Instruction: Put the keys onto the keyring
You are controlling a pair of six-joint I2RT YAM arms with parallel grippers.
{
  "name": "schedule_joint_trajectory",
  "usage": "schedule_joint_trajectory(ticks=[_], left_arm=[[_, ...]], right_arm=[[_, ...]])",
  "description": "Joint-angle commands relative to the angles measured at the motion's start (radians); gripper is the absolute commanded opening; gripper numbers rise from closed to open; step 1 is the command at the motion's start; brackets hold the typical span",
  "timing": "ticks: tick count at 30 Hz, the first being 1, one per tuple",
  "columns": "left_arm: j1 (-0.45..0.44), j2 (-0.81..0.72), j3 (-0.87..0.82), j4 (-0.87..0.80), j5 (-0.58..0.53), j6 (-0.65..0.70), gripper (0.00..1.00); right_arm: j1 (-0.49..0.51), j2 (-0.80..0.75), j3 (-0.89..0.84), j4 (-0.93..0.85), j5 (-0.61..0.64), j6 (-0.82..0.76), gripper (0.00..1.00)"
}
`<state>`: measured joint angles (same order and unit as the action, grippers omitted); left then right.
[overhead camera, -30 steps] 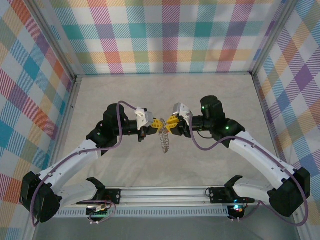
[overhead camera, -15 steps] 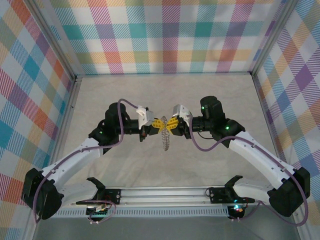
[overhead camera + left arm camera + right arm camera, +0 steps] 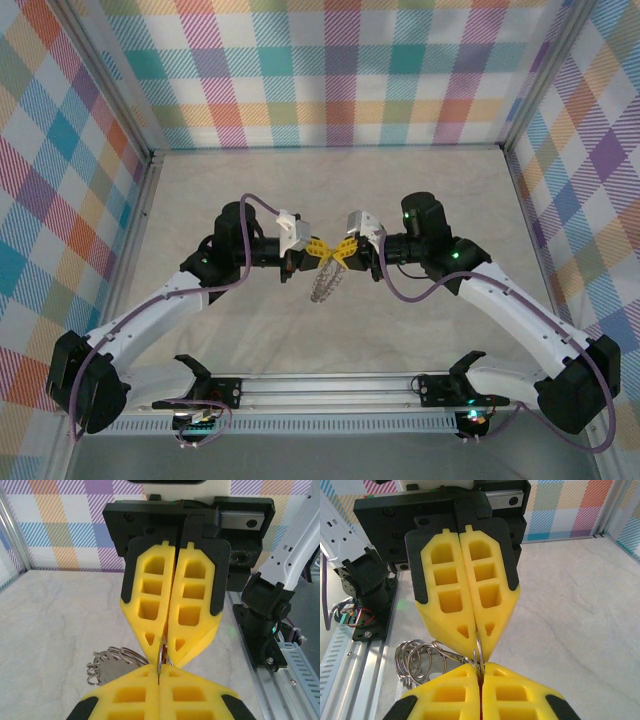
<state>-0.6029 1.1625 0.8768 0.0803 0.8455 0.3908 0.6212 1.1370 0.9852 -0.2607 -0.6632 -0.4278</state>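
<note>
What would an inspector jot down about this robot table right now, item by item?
Surface: pale marbled tabletop.
Job's things: keyring, a silvery bunch of rings, pinched at one loop; keys not made out.
Clutter: nothing seen.
Grippers: left gripper and right gripper both shut, tip to tip on the keyring.
Cables: purple cables loop off each arm, away from the fingers.
Surroundings: plaid walls; metal rail at the near edge.

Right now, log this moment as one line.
left gripper shut on keyring | right gripper shut on keyring | keyring hangs where both grippers meet, above table
</note>
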Motion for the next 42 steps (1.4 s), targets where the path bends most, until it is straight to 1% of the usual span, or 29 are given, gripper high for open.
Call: schedule_joint_trajectory(ticks=[1, 2, 3, 6, 10, 14, 19, 24, 29, 35, 42], left_arm=[[-0.029, -0.011, 0.096, -0.159, 0.001, 0.168, 0.11], [-0.029, -0.007, 0.119, -0.235, 0.004, 0.226, 0.17], [-0.029, -0.001, 0.142, -0.301, 0.006, 0.274, 0.19], [-0.029, 0.038, 0.214, -0.486, -0.003, 0.370, 0.20], [-0.029, 0.085, 0.260, -0.576, -0.023, 0.417, 0.21], [-0.029, 0.096, 0.245, -0.541, -0.022, 0.412, 0.22], [-0.031, 0.113, 0.235, -0.503, -0.008, 0.377, 0.22], [-0.040, 0.115, 0.213, -0.420, 0.040, 0.296, 0.23], [-0.050, 0.117, 0.187, -0.406, 0.029, 0.284, 0.23], [-0.050, 0.127, 0.188, -0.398, -0.009, 0.260, 0.23], [-0.064, 0.145, 0.206, -0.416, -0.056, 0.235, 0.20]], right_arm=[[0.008, -0.007, 0.029, -0.073, 0.010, -0.075, 0.06], [0.007, -0.008, 0.040, -0.108, 0.020, -0.101, 0.05], [0.008, -0.007, 0.049, -0.138, 0.031, -0.125, 0.05], [0.008, 0.001, 0.081, -0.245, 0.072, -0.200, 0.05], [0.008, 0.015, 0.113, -0.326, 0.100, -0.251, 0.05], [0.009, 0.030, 0.138, -0.361, 0.103, -0.255, 0.04], [0.013, 0.040, 0.138, -0.351, 0.099, -0.238, 0.03], [0.015, 0.060, 0.128, -0.333, 0.094, -0.222, 0.01], [0.017, 0.051, 0.107, -0.272, 0.081, -0.180, 0.01], [0.015, 0.055, 0.107, -0.254, 0.057, -0.159, 0.01], [0.017, 0.062, 0.095, -0.208, 0.046, -0.132, 0.00]])
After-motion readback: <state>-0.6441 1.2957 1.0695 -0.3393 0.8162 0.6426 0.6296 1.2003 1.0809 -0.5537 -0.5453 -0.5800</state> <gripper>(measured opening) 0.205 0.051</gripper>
